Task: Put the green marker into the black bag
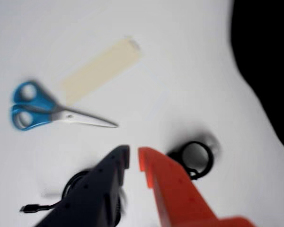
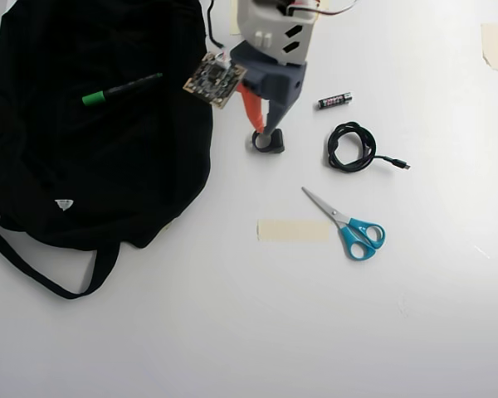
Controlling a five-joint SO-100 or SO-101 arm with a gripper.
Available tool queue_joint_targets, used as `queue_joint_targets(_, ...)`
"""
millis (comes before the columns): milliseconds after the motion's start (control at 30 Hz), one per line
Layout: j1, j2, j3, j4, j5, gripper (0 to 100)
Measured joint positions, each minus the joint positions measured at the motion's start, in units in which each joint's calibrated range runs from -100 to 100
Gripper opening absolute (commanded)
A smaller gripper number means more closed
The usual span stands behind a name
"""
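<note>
The green marker [image 2: 120, 89] lies on top of the black bag [image 2: 108, 174] at the left of the overhead view, green cap toward the left. The bag's edge fills the right side of the wrist view [image 1: 270, 56]; the marker is out of that view. My gripper [image 2: 261, 131] hangs over the white table just right of the bag, above a small black ring [image 2: 268, 146]. In the wrist view my gripper [image 1: 134, 158] has its black and orange fingers almost together, with only a narrow slit and nothing between them.
Blue-handled scissors [image 2: 353, 228] and a beige tape strip [image 2: 292, 230] lie toward the front; both also show in the wrist view [image 1: 61, 115] [image 1: 102, 68]. A coiled black cable [image 2: 332, 151] and a small battery [image 2: 334, 100] lie right of the gripper. The ring [image 1: 211, 156] sits beside the orange finger.
</note>
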Motion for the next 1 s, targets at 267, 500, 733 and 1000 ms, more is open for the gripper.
queue_joint_targets(267,-0.3,-5.9,-0.1,9.7,2.9,2)
queue_joint_targets(500,-0.6,-12.5,0.6,14.1,5.6,2)
queue_joint_targets(733,-2.7,-23.9,12.3,11.5,5.6,2)
queue_joint_targets(1000,-4.0,-38.4,34.4,0.9,9.7,2)
